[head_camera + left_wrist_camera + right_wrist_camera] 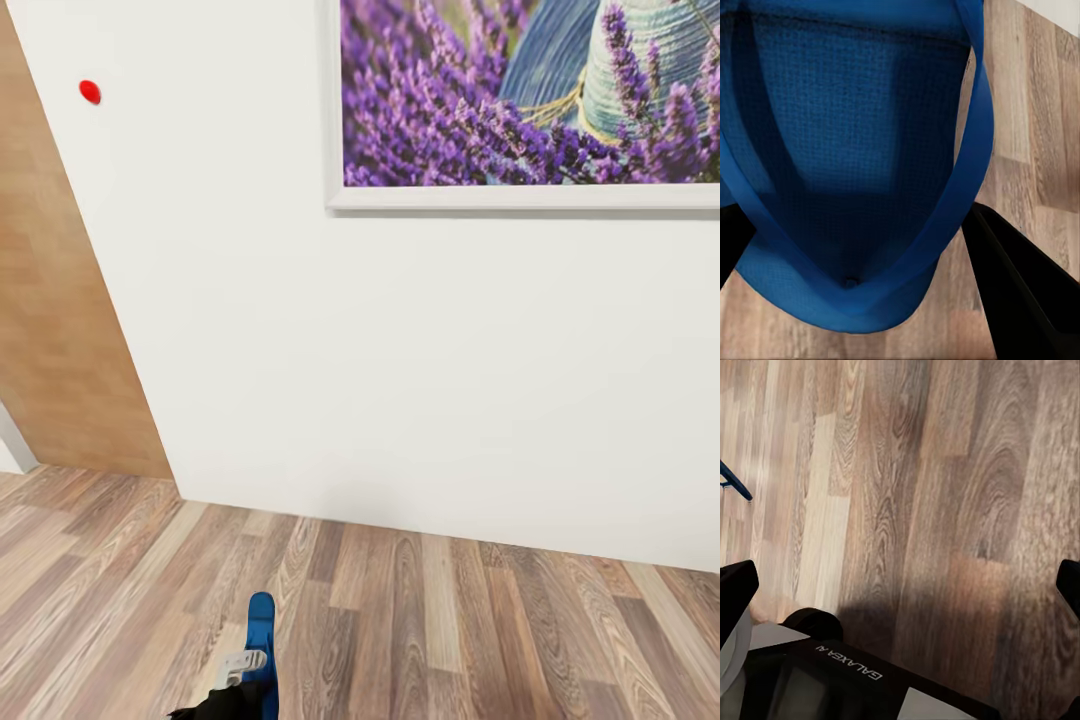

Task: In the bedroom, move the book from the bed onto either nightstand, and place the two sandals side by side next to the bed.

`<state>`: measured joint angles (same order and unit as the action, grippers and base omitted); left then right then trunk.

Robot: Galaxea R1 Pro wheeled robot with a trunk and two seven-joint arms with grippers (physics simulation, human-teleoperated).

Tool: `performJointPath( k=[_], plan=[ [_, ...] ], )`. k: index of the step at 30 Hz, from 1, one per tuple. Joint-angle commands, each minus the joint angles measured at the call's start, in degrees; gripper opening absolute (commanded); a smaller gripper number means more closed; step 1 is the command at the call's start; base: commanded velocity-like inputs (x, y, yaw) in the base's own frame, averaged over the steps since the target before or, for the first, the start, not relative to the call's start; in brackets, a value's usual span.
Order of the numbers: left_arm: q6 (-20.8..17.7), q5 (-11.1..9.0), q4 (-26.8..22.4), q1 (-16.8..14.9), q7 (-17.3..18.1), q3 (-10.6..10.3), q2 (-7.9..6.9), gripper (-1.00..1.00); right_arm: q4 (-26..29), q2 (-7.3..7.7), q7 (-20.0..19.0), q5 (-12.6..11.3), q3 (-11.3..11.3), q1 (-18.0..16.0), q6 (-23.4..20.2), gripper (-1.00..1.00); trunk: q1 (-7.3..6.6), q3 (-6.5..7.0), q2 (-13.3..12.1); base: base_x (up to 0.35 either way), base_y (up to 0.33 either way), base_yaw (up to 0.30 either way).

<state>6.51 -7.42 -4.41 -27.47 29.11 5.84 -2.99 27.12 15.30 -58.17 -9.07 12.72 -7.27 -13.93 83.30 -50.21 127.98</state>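
One blue sandal (pixel 262 628) was held clamped in the left hand (pixel 243 668), clear of the floor (pixel 450 620), evidently for carriage. The right hand (pixel 900 585) was seen spread apart and empty above the planks.

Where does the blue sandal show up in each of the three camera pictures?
Head view: the sandal stands at the bottom edge, left of centre, held up by the left gripper.
Left wrist view: it takes up most of the picture, strap curving down one side, between the dark fingers.
Right wrist view: I can't make out the sandal there, just a thin blue sliver at one edge that I can't identify.
Shared landmark: the wood-plank floor.
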Motion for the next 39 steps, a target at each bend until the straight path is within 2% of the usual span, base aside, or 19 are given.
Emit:
performJointPath(
  k=[1,6,20,39],
  plan=[
    [0.0,-0.1,0.1,0.0,0.4,0.5,0.0,-1.0,0.0,0.0,-0.2,-0.3,0.1,0.0,-0.6,1.0,0.02,-0.06,0.0,0.329,0.073,-0.014],
    [0.0,-0.1,0.1,0.0,0.4,0.5,0.0,-1.0,0.0,0.0,-0.2,-0.3,0.1,0.0,-0.6,1.0,0.02,-0.06,0.0,0.179,0.032,-0.098],
    [0.0,-0.1,0.1,0.0,0.4,0.5,0.0,-1.0,0.0,0.0,-0.2,-0.3,0.2,0.0,-0.6,1.0,0.02,-0.06,0.0,0.017,0.003,-0.171],
    [0.0,-0.1,0.0,0.0,0.4,0.6,-0.05,-1.0,0.0,0.0,-0.1,-0.3,0.2,0.0,-0.6,1.0,0.02,-0.06,0.0,0.208,0.125,-0.163]
  ],
)
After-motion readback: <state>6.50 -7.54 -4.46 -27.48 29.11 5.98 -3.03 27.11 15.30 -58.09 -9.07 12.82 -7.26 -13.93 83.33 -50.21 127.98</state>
